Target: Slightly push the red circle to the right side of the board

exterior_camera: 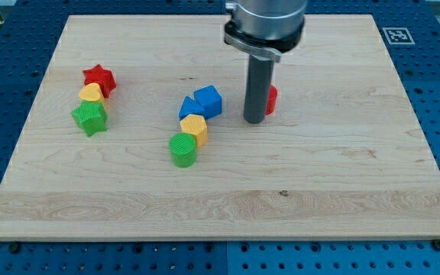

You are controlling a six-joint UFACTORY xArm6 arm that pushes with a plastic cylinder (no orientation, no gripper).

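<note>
Rod tip down on wooden board, just left of red circle, seemingly touching it and hiding most of it; plain rod, nothing to spread or pinch. Red circle a little right of board's centre, toward the view's top. Left of tip, blue cube touching blue wedge-like block, with yellow hexagon and green cylinder chained below. Far left, red star, small yellow block, green star stacked in a touching column.
</note>
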